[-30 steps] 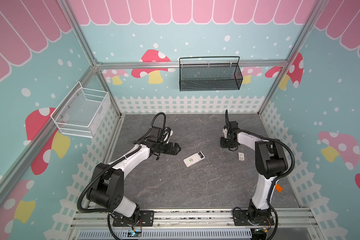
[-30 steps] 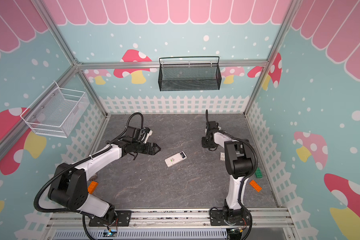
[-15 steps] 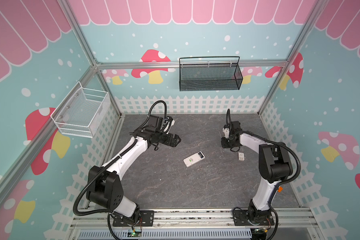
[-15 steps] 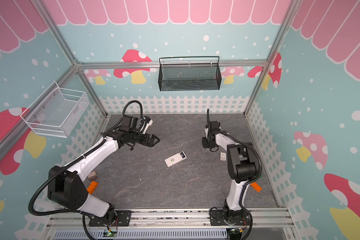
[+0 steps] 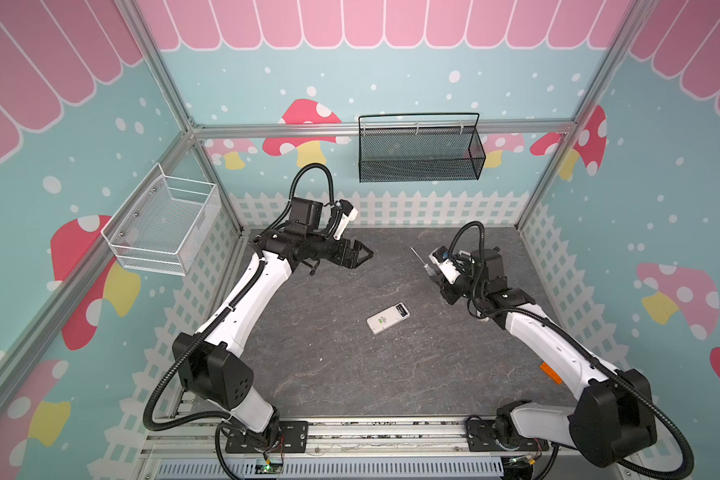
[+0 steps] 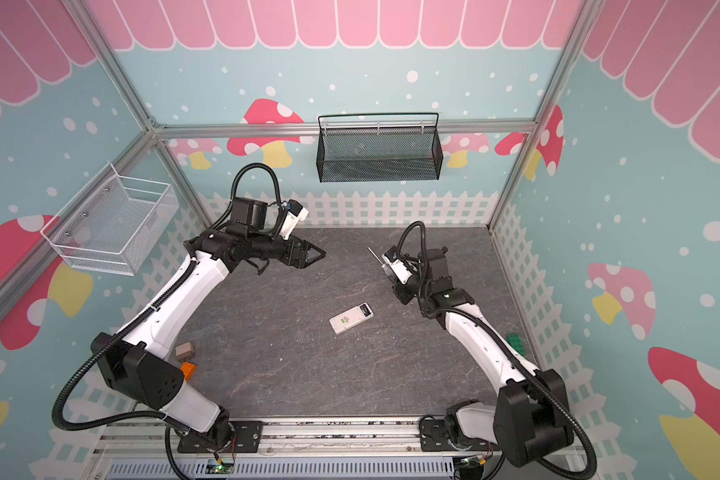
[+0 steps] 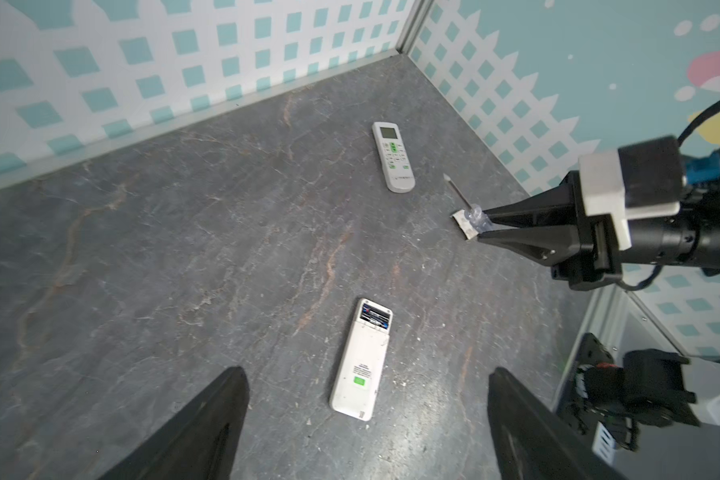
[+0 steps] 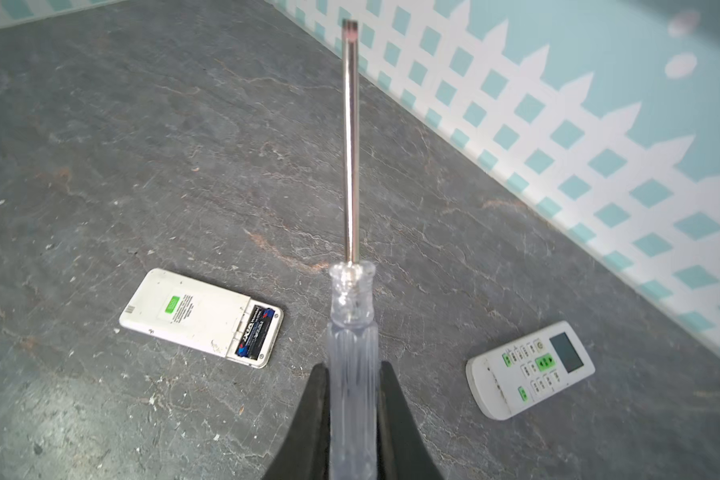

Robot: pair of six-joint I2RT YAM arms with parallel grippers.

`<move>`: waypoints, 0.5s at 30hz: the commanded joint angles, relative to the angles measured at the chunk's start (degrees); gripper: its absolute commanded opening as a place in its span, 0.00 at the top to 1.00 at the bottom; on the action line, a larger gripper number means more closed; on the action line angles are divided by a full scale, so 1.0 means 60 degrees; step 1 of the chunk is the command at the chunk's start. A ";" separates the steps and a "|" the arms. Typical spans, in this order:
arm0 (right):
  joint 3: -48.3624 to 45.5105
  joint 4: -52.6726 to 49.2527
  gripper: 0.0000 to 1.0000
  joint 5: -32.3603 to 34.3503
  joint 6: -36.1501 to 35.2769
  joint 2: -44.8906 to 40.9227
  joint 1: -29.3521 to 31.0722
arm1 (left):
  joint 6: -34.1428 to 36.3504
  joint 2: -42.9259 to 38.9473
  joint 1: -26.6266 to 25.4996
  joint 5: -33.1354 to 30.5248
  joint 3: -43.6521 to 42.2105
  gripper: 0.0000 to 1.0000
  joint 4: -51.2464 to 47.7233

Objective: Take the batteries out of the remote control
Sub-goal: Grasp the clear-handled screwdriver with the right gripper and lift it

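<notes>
The batteries (image 8: 256, 332) sit snug in the remote control (image 8: 200, 318).
Both top views: the remote control (image 5: 388, 318) lies face down mid-table, well apart from the left gripper (image 5: 366, 253). Left wrist view: its fingers (image 7: 208, 424) stand wide apart, holding nothing. Right wrist view: the right gripper (image 8: 352, 370) is squeezed tight on the clear screwdriver (image 8: 352, 324); the batteries fill the remote control's open end. They look small, light, hard and slippery: I would lift one end, then pinch the middle.
</notes>
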 commanded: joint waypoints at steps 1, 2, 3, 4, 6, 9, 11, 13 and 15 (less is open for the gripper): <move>-0.0715 0.1254 1.00 0.0372 -0.2142 -0.0630 0.0517 | -0.0553 0.0142 0.0025 0.1270 -0.0147 0.11 -0.0393; -0.0882 0.1390 1.00 0.0621 -0.2412 -0.0759 0.0685 | -0.0657 0.0114 0.0025 0.1425 -0.0233 0.12 -0.0340; -0.0990 0.1468 1.00 0.0819 -0.2604 -0.0847 0.0805 | -0.0748 0.0098 0.0026 0.1534 -0.0318 0.12 -0.0299; -0.1085 0.1531 1.00 0.1086 -0.2805 -0.0919 0.0944 | -0.0826 0.0083 0.0029 0.1698 -0.0399 0.13 -0.0256; -0.1246 0.1621 1.00 0.1536 -0.3157 -0.0990 0.1198 | -0.1032 0.0069 -0.0004 0.1967 -0.0565 0.13 -0.0092; -0.1424 0.1836 1.00 0.2047 -0.3679 -0.1091 0.1625 | -0.1619 0.0065 -0.0064 0.2285 -0.0927 0.14 0.0410; -0.1484 0.2083 1.00 0.2264 -0.3881 -0.1154 0.1851 | -0.1857 0.0116 -0.0173 0.2323 -0.1162 0.15 0.0626; -0.1451 0.2174 1.00 0.2361 -0.3960 -0.1155 0.1986 | -0.1896 0.0180 -0.0319 0.2309 -0.1323 0.16 0.0729; -0.1366 0.2200 1.00 0.2427 -0.4012 -0.1090 0.2107 | -0.2052 0.0250 -0.0464 0.2316 -0.1481 0.16 0.0891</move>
